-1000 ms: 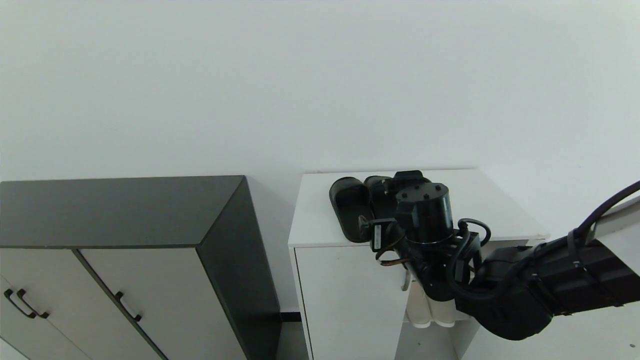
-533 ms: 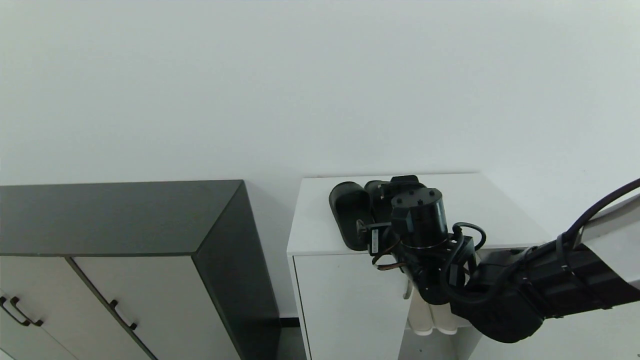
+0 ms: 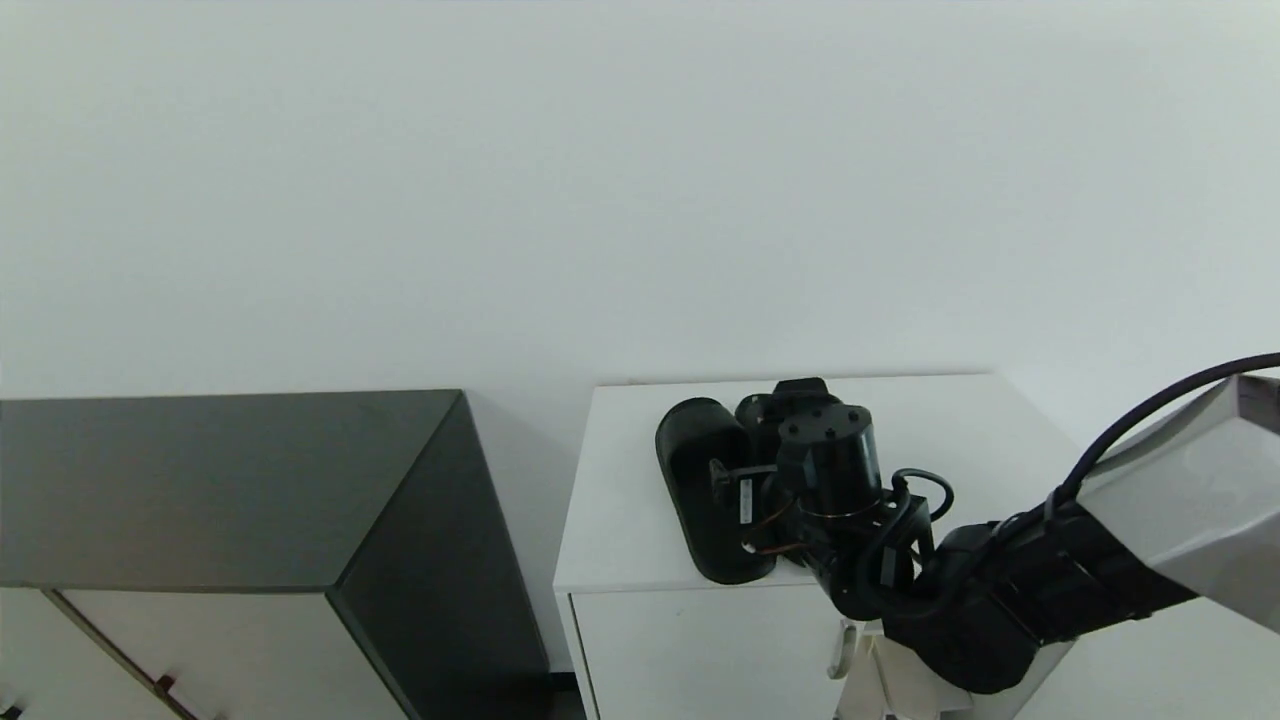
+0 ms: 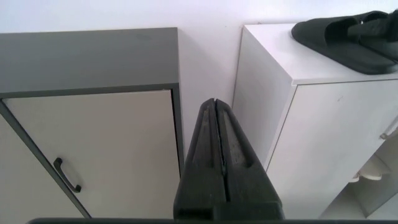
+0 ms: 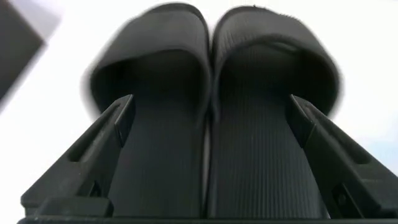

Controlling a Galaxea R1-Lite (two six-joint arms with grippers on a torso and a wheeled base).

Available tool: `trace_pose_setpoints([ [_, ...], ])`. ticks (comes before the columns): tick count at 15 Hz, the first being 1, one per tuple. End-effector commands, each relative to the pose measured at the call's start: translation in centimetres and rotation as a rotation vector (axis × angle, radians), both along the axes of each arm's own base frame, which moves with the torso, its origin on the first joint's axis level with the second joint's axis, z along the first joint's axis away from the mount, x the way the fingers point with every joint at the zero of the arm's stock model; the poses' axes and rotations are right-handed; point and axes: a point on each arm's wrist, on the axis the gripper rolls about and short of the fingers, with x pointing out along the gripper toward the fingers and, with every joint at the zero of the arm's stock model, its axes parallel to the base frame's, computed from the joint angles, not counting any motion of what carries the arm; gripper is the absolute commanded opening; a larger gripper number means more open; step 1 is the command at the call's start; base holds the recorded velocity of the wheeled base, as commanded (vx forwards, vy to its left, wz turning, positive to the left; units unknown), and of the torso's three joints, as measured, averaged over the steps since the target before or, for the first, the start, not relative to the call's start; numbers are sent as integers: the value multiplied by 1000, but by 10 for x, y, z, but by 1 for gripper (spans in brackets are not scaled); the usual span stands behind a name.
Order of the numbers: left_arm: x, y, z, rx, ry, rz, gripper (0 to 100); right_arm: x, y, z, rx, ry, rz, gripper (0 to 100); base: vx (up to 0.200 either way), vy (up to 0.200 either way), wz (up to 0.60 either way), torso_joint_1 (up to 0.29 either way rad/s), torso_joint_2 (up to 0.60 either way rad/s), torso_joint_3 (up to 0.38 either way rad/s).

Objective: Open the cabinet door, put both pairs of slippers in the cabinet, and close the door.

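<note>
Right fingers (image 5: 93,162), wide, flank the black slippers (image 5: 211,106), seemingly without touching; left fingers (image 4: 208,155) closed.

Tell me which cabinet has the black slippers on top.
The white cabinet, right of the dark-topped cabinet; the black slippers lie on its top.

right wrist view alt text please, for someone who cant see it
A pair of black slippers lies side by side on a white cabinet top. The right gripper is open, its fingers spread to either outer side of the pair.
</note>
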Motion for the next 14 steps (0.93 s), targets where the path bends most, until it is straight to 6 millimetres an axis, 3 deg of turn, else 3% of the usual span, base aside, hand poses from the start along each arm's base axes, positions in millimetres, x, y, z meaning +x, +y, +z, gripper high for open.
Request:
trace_pose_setpoints([
  [1,0,0,0,1,0,0,0,9,7,-22,-18,7,2,100,0,0,0,0,0,0],
  [6,0,0,0,-2,0,2,0,40,8,-32,-31,-20,-38,100,0,0,0,0,0,0],
  [10,0,0,0,-2,0,3,0,67,9,-27,-42,-69,-64,100,0,0,0,0,0,0],
  [14,0,0,0,-4,0,5,0,79,14,-25,-57,-80,-59,100,0,0,0,0,0,0],
])
